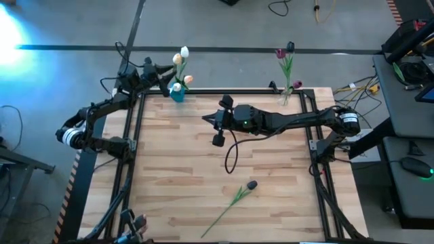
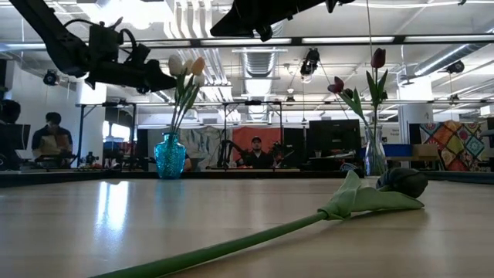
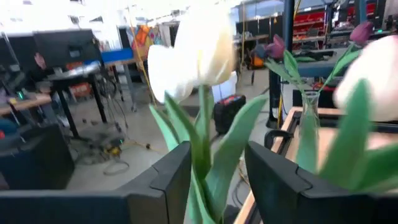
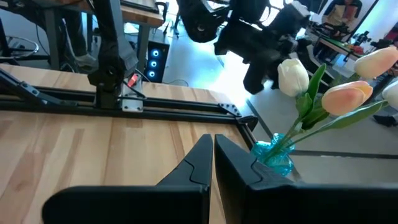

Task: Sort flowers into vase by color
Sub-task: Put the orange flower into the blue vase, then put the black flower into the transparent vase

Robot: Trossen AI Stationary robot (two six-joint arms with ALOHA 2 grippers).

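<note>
A blue vase [image 1: 177,93] stands at the table's far left corner and holds white and peach tulips. My left gripper [image 3: 217,180] is open beside it. Its fingers stand on either side of the stem [image 3: 202,146] just under a white tulip head [image 3: 202,43]; I see no contact. My right gripper [image 4: 212,152] is shut and empty, hovering over the middle of the table [image 1: 210,122] and pointing toward the blue vase [image 4: 277,155]. A dark-headed tulip [image 1: 251,184] lies flat on the near part of the table. A clear vase [image 2: 375,158] at the far right holds purple and dark tulips [image 1: 281,53].
A black frame rail [image 1: 224,91] runs along the table's far edge and down both sides. The wooden top [image 1: 176,163] between the arms and the lying tulip is bare. People sit at desks beyond the far edge [image 2: 50,139].
</note>
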